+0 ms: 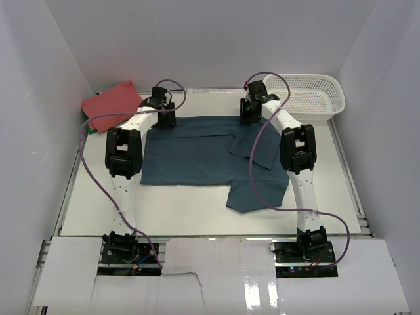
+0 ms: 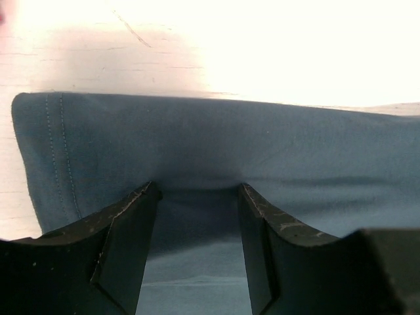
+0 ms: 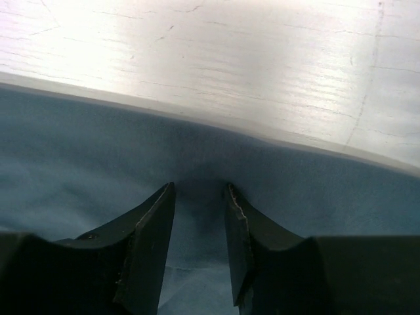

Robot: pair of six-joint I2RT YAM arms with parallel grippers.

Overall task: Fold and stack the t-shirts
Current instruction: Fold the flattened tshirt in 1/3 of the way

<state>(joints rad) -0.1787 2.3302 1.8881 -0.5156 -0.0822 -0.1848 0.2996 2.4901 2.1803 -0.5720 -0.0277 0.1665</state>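
Observation:
The dark teal-blue t-shirt (image 1: 197,154) lies spread on the white table, with one sleeve folded in at the right and a flap hanging toward the near side. At its far left edge, my left gripper (image 1: 165,118) presses down on it. In the left wrist view the left gripper (image 2: 197,187) stands open, both tips on the cloth (image 2: 197,138) near the stitched hem. My right gripper (image 1: 249,117) is at the shirt's far right edge. The right wrist view shows that gripper (image 3: 200,187) open more narrowly, with flat cloth (image 3: 98,151) between its tips. The coral-red t-shirt (image 1: 111,105) lies folded at the far left.
A white lattice basket (image 1: 308,95) stands at the far right corner. White walls close in the table on three sides. Purple cables loop from both arms over the table (image 1: 184,216).

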